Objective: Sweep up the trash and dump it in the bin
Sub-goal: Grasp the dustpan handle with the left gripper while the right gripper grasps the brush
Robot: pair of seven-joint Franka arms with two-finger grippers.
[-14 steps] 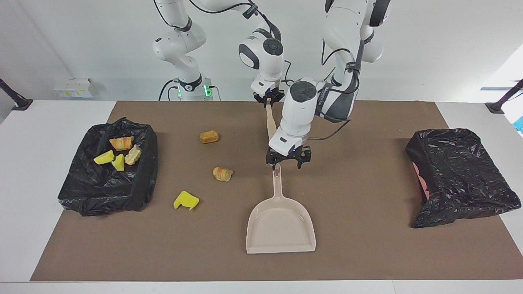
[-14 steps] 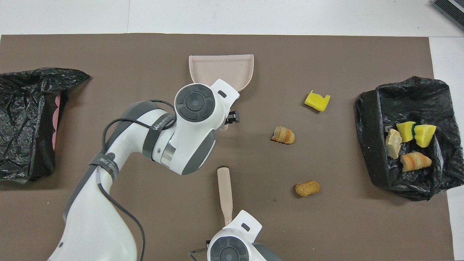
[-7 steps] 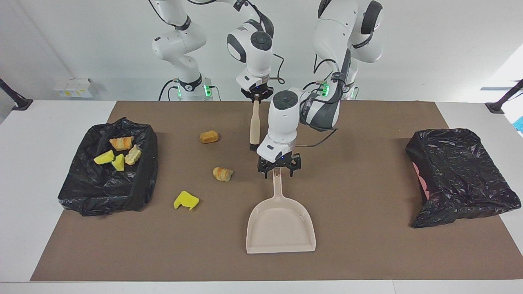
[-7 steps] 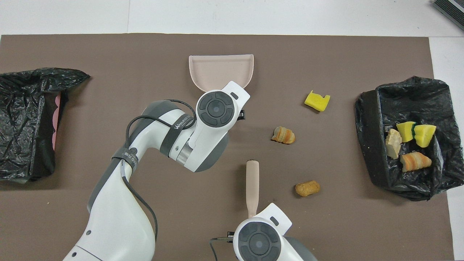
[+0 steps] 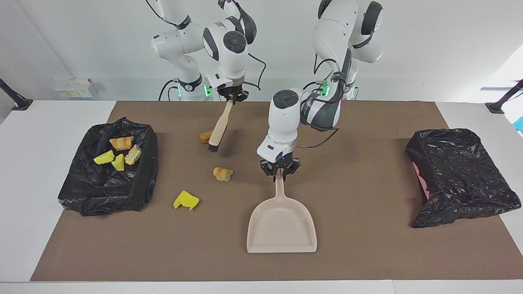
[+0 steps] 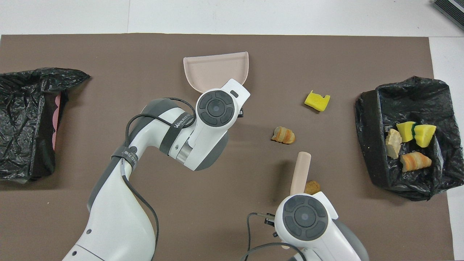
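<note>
The left gripper [image 5: 280,172] is clamping the dustpan [image 5: 282,222] handle; the right gripper [image 5: 233,97] is gripping a brush [image 5: 218,131] (bristles down) beside the brown roll [image 5: 205,136].

I log a white table [image 5: 45,171] under a brown mat [image 5: 367,245]. On the mat: a pink dustpan [image 5: 282,224], a yellow wedge [image 5: 186,201], a striped roll [image 5: 222,174], a brown roll [image 5: 204,137], and a black-lined bin [image 5: 108,196] at each end, the second [image 5: 461,175] tipped.
</note>
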